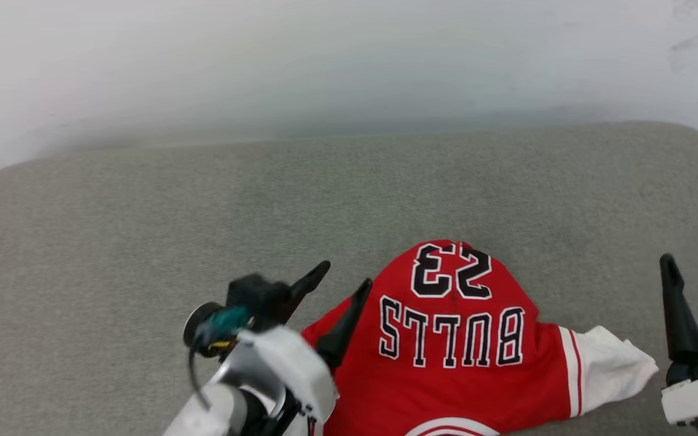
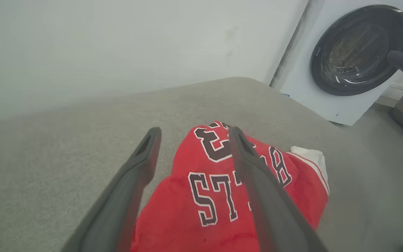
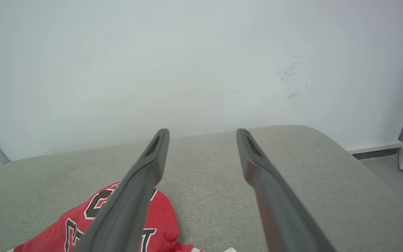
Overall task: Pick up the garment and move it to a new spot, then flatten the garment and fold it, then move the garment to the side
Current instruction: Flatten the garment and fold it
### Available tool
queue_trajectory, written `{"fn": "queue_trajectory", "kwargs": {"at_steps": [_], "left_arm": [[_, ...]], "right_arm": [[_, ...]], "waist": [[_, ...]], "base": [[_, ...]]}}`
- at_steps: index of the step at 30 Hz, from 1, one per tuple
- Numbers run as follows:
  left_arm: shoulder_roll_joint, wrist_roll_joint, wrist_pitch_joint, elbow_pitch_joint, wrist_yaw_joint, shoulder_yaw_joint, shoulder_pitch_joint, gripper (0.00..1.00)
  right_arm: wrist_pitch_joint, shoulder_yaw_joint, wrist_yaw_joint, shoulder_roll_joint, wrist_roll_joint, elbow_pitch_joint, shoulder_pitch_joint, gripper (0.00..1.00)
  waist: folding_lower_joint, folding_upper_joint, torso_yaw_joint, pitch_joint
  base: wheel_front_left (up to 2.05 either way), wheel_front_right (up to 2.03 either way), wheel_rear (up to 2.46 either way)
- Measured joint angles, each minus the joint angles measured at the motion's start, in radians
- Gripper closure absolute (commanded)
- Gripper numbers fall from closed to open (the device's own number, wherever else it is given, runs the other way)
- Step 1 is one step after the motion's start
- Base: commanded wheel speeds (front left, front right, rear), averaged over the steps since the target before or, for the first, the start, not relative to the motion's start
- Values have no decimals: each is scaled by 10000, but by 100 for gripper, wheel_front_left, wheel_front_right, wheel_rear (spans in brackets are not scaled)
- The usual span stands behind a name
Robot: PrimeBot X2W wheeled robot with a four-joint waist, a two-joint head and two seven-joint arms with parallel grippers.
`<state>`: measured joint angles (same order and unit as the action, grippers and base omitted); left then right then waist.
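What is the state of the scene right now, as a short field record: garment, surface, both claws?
garment: red jersey, rumpled in a heap, not yet flattened or folded
white sleeve: sticks out toward the robot's right
grey padded surface: the garment lies on it, near the robot
left claw: open, at the garment's left edge, nothing gripped; contact unclear
right claw: open, empty, beside the sleeve, apart from it
washing machine: beyond the surface's far corner

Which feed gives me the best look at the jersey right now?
The head view: most of the garment lies bunched on the grey surface, lettering and one white sleeve plain to see. The left wrist view has it partly hidden behind the open left gripper. The right wrist view catches a red corner at its lower left.
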<state>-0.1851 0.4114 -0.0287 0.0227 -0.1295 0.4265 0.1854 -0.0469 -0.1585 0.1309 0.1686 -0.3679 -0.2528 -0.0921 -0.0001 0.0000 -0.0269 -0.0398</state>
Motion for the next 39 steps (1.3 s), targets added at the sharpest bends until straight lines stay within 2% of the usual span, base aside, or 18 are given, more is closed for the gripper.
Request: {"fn": "queue_trajectory", "kwargs": {"at_steps": [6, 10, 13, 17, 26, 27, 28, 29, 33, 39], "left_arm": [[-244, 1758, -3760, 426, 4, 1012, 2000, 0], [-543, 2698, -5584, 1129, 4, 1475, 3501, 0], [-468, 3503, -6663, 1722, 4, 1726, 4262, 0], [-569, 3570, -7219, 2485, 4, 2098, 5234, 0], [-911, 3407, -7196, 3887, 4, 3335, 5838, 0], [-1081, 3614, -7356, 4146, 4, 3808, 5837, 16], [-1172, 3678, -7384, 4180, 4, 3937, 5846, 74], [-1258, 3722, -7377, 4236, 4, 4042, 5909, 100], [-1565, 3674, -6744, 4552, -27, 4201, 6058, 100], [-1547, 3235, -5139, 5417, 75, 3835, 6523, 100]], "right_arm": [[334, -366, 0, -343, 424, 90, 417, 0], [502, -295, 0, -483, 543, 201, 700, 0], [667, -121, 0, -546, 629, 303, 808, 0], [853, 224, 0, -593, 769, 499, 946, 0], [1175, 723, 0, -727, 911, 930, 1190, 0], [1275, 867, 0, -754, 953, 1018, 1319, 0], [1308, 909, 0, -761, 963, 1057, 1324, 0], [1356, 955, 0, -777, 976, 1108, 1327, 0], [1448, 1030, 0, -802, 1041, 1260, 1385, 0], [1467, 1030, 0, -792, 1080, 1396, 1439, 0]], "waist": [[0, 0, -612, -457], [0, 0, -993, -851], [1, 0, -1277, -1147], [1, 0, -1650, -1524], [2, 0, -2385, -2307], [2, 0, -2556, -2540], [2, 0, -2603, -2602], [2, 0, -2648, -2658], [2, 0, -2752, -2751], [1, 0, -2654, -2517]], "base": [[0, 0, 0], [0, 0, 0], [0, 0, 0], [0, 0, 0], [0, 0, 0], [0, 0, 0], [0, 0, 0], [0, 0, 0], [0, 0, 0], [0, 0, 0]]}}
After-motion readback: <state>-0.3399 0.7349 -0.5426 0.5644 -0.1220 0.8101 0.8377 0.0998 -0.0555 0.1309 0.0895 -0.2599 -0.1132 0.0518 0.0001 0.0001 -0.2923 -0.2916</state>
